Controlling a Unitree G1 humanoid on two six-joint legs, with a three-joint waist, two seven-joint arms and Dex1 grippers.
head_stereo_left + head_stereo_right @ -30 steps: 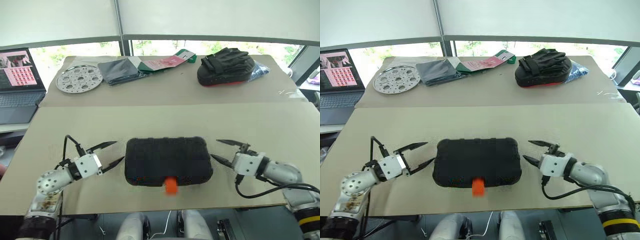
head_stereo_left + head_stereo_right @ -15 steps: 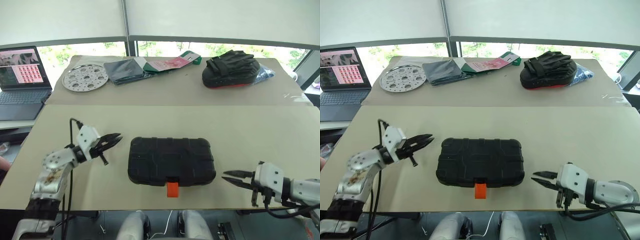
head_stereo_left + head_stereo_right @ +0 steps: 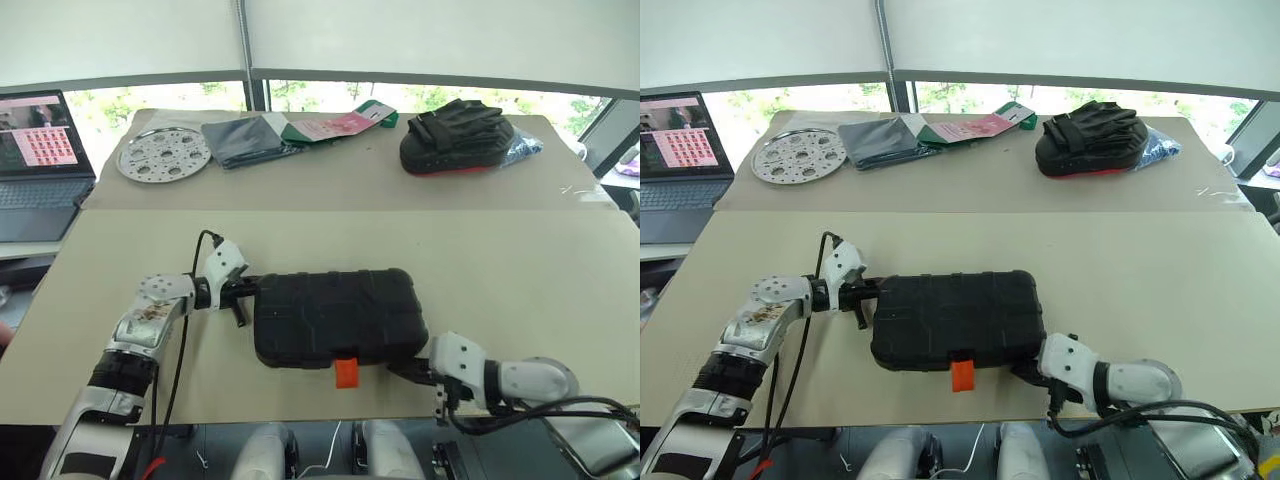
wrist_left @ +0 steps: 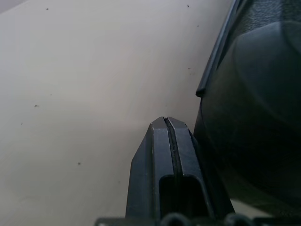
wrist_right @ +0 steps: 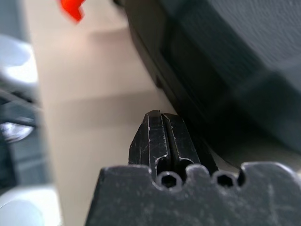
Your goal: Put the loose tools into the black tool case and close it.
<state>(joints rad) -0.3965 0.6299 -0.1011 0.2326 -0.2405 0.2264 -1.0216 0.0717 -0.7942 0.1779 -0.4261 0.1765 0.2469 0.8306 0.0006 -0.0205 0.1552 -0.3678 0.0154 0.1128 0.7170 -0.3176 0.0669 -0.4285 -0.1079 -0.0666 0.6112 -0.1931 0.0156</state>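
Note:
The black tool case (image 3: 335,318) lies shut on the beige table (image 3: 520,270), its small orange latch (image 3: 346,372) facing the front edge. My left gripper (image 3: 245,292) is shut with nothing in it, its tip against the case's left end. In the left wrist view the closed fingertips (image 4: 167,125) sit right beside the case wall (image 4: 254,108). My right gripper (image 3: 410,370) is shut and empty, low at the case's front right corner. The right wrist view shows its tips (image 5: 160,117) under the case edge (image 5: 225,61). The loose tools are out of view.
Along the far side of the table lie a round perforated metal plate (image 3: 163,155), a dark folded cloth (image 3: 240,140), a pink-and-green packet (image 3: 335,123) and a black padded bag with a red edge (image 3: 458,135). A laptop (image 3: 35,150) stands at the far left.
Both grippers have gone from open to shut. The left one moved in against the case's left end. The right one dropped toward the front edge, then came in to the front right corner.

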